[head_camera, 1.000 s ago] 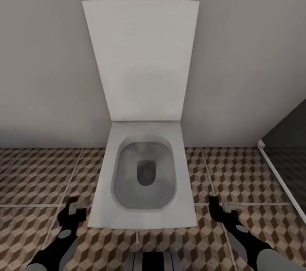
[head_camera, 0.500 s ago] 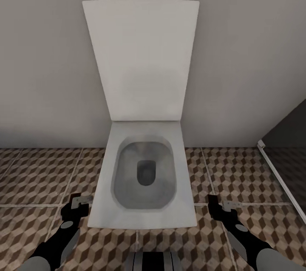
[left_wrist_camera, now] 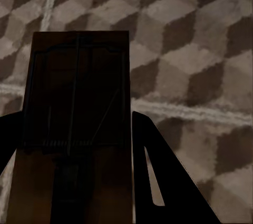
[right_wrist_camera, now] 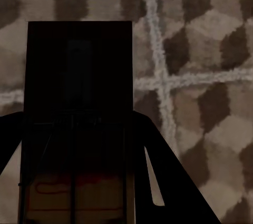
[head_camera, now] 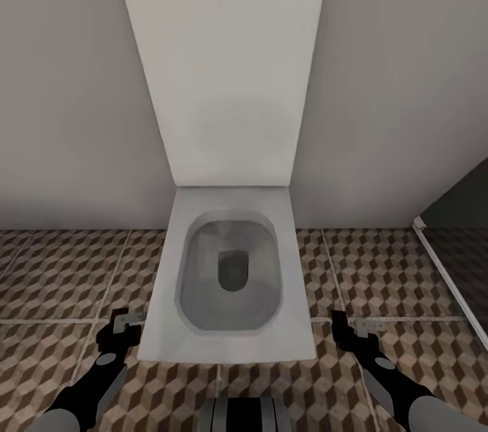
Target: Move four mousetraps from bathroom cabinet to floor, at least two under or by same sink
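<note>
Two mousetraps are in my grippers. In the head view my left gripper [head_camera: 119, 327] is low beside the toilet, shut on a small flat mousetrap [head_camera: 130, 318]. My right gripper [head_camera: 343, 329] on the other side is shut on another mousetrap [head_camera: 369, 327]. The left wrist view shows a brown wooden mousetrap [left_wrist_camera: 79, 103] with dark wire between the black fingers [left_wrist_camera: 168, 182]. In the right wrist view a darker mousetrap [right_wrist_camera: 79, 92] sits the same way between the fingers [right_wrist_camera: 168, 182]. Both hang just above the cube-patterned bathroom floor [head_camera: 54, 269]. The cabinet and the bathroom sink are out of view.
A white toilet [head_camera: 230, 345] with its lid raised stands straight ahead against the grey wall [head_camera: 68, 113], between my two arms. At the right a dark glass panel [head_camera: 464, 211] with a pale frame rail [head_camera: 447, 276] runs along the floor.
The whole picture shifted: the toilet now looks slightly larger and its lid higher, so the camera moved. My left arm swung a little. Both grippers still hold their mousetraps.
</note>
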